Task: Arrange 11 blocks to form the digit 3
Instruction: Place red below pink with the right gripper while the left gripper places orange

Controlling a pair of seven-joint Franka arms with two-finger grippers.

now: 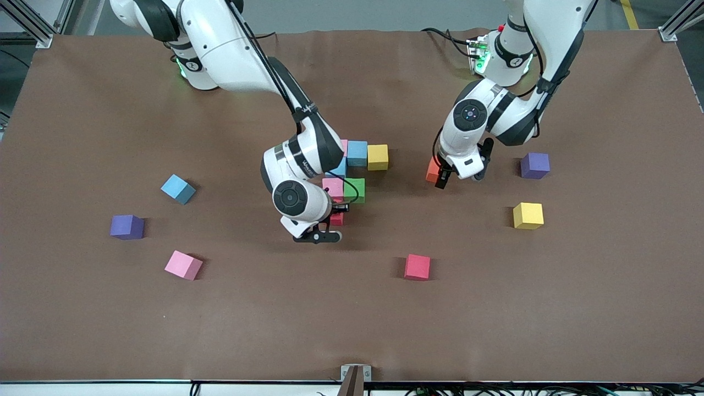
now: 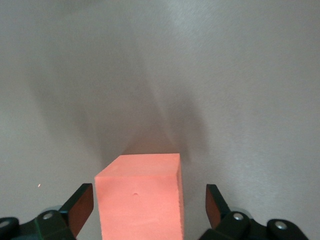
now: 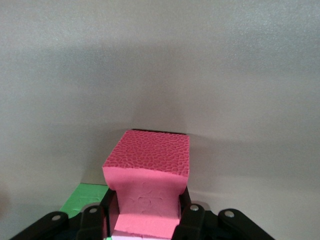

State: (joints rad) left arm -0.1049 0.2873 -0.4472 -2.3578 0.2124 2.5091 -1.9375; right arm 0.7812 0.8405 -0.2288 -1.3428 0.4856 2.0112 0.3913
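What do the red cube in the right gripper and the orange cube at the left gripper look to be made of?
Red cube: likely soft foam; matte, with a pebbled, cell-like top, and its sides pinch inward between the shut fingers.
Orange cube: probably the same foam; matte, smoother faces, one tiny dimple. It is unsqueezed, so softness stays unconfirmed.

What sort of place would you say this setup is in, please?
Probably a robotics lab: two white arms mounted at a table covered in brown sheet, aluminium framing at its corners, cables along its edge, and loose foam cubes for a test.
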